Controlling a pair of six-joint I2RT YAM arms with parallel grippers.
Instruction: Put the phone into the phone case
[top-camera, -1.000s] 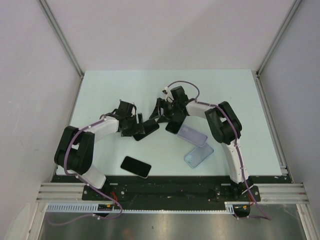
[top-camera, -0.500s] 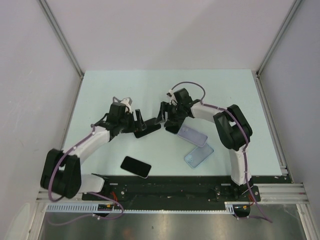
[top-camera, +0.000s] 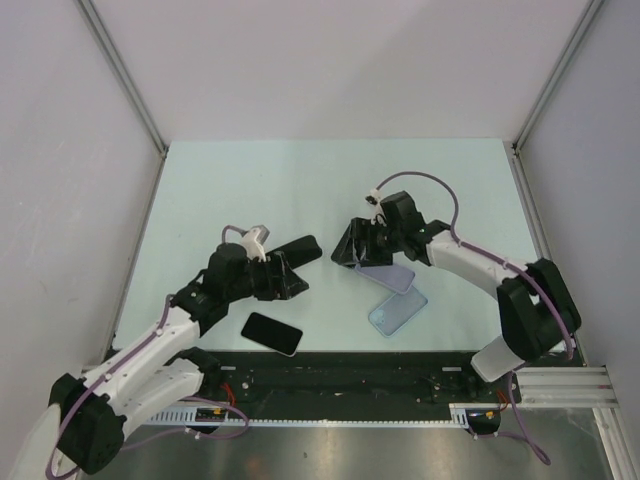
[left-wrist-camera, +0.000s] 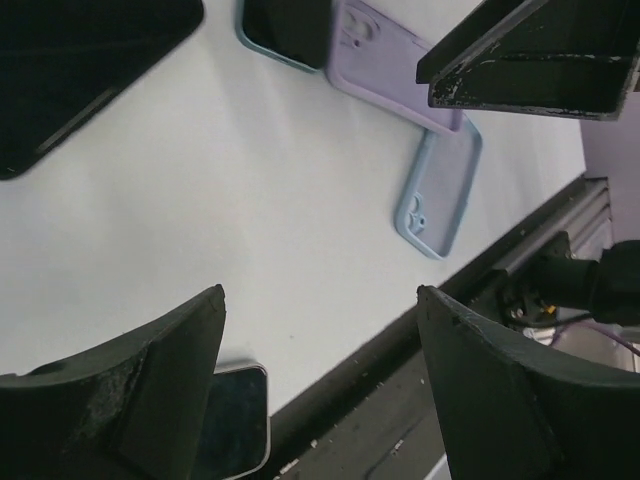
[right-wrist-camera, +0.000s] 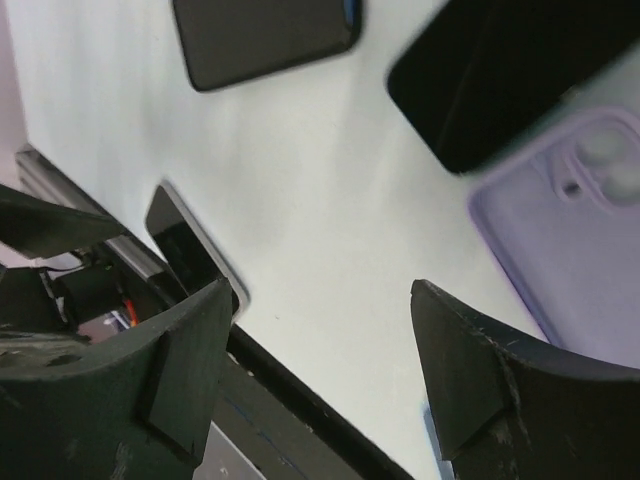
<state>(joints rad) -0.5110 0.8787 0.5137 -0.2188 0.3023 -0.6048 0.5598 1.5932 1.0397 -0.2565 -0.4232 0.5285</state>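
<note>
Both arms have drawn back and outward since the earlier frames, while the phone (top-camera: 271, 333) has stayed put: black-faced with a pale rim, flat on the tabletop (top-camera: 250, 190) near the front edge, apart from the lilac case (top-camera: 388, 273) and the blue case (top-camera: 397, 311). Left claw (left-wrist-camera: 320, 300) and right claw (right-wrist-camera: 320, 290) each stand wide open, holding nothing. Unlike the overhead view, the wrist views show the cases' camera cut-outs and a teal-edged slab (left-wrist-camera: 285, 25) just beside the lilac case.

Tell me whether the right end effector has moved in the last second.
Yes. The right end effector has shifted to the right and a little nearer, judged against the purple case, which has not moved.
</note>
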